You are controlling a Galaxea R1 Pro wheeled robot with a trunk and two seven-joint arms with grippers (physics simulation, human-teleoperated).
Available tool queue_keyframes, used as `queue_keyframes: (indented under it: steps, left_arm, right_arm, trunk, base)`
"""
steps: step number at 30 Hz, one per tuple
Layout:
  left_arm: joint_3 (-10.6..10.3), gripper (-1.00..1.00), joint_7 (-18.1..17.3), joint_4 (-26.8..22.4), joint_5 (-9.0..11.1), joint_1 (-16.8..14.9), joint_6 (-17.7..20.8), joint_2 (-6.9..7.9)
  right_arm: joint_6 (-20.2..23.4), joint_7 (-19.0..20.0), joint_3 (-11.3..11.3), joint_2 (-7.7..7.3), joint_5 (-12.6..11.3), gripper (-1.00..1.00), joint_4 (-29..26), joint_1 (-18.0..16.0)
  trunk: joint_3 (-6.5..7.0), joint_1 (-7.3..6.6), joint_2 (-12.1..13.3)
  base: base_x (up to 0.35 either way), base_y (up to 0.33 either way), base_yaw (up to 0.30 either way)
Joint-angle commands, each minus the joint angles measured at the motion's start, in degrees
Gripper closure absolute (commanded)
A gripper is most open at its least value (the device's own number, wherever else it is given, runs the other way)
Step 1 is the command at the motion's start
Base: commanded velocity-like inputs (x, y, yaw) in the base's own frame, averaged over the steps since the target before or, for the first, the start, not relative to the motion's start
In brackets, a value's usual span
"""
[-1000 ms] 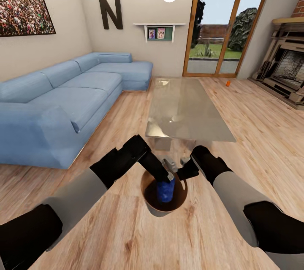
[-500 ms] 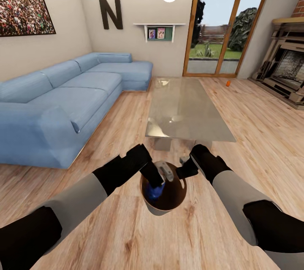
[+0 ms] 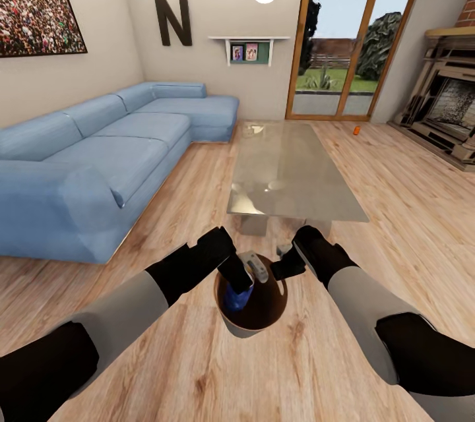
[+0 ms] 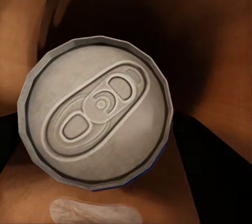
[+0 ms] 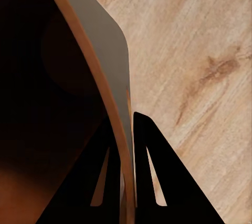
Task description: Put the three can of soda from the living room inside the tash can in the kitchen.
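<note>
A dark blue can of soda (image 3: 235,298) leans inside the copper-lined tash can (image 3: 272,312), which hangs just above the living room floor. My left gripper (image 3: 241,284) reaches down into the bin and is shut on that can. The can's pale pull-tab top (image 4: 97,109) sits between dark fingers (image 4: 212,169). My right gripper (image 3: 282,270) is shut on the bin's far rim, with its fingertips (image 5: 142,129) on either side of the thin wall (image 5: 100,32). A small orange can of soda (image 3: 356,130) stands far off on the floor by the glass doors.
A glass coffee table (image 3: 287,171) stands straight ahead of the bin. The light-blue sectional sofa (image 3: 99,158) runs along the left. A brick fireplace (image 3: 452,105) is at the right, and wood-framed glass doors (image 3: 349,33) are at the back.
The blue can went from upright to tilted and sank lower in the bin as my left gripper swung left. The bin and my right gripper drifted slightly left.
</note>
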Motion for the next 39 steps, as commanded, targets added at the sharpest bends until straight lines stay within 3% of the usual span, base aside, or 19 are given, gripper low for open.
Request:
queue_keyframes:
  steps: [1,11,16,25,36,37,39]
  left_arm:
    - [0.00,1.00,0.00,0.01,0.00,0.00,0.00,0.00]
    - [0.00,1.00,0.01,1.15,0.07,0.00,-0.11,-0.13]
    - [0.00,1.00,-0.19,2.59,0.09,0.00,-1.93,-0.15]
    - [0.00,1.00,-0.37,2.91,0.18,0.00,-2.42,-0.14]
    - [0.00,1.00,-0.47,2.91,0.18,0.00,-2.47,0.10]
    - [0.00,-1.00,-0.48,2.91,0.20,0.00,-2.48,0.10]
    - [0.00,-1.00,-0.50,2.91,0.21,0.00,-2.49,0.12]
  right_arm:
    - [0.35,0.36,-0.18,0.02,-1.63,1.00,-0.01,-0.02]
    - [0.35,0.36,-0.18,0.07,-1.63,1.00,-0.17,-0.02]
    - [0.35,0.36,-0.18,0.19,-1.72,1.00,-0.60,-0.02]
    - [0.35,0.36,-0.18,2.13,-1.80,1.00,-0.72,-0.02]
    - [0.35,0.36,-0.18,2.51,-1.80,1.00,-0.72,-0.02]
    - [0.35,0.36,-0.18,2.51,-1.80,1.00,-0.72,-0.02]
    - [0.35,0.36,-0.20,2.50,-1.80,1.00,-0.72,-0.02]
  trunk:
    - [0.01,0.00,0.00]
    - [0.01,0.00,0.00]
    - [0.01,0.00,0.00]
    - [0.01,0.00,0.00]
    - [0.01,0.00,0.00]
    - [0.01,0.00,0.00]
    - [0.01,0.00,0.00]
  base:
    - [0.000,0.000,0.000]
    - [0.000,0.000,0.000]
    - [0.000,0.000,0.000]
    - [0.000,0.000,0.000]
    - [0.000,0.000,0.000]
    - [0.000,0.000,0.000]
    - [0.000,0.000,0.000]
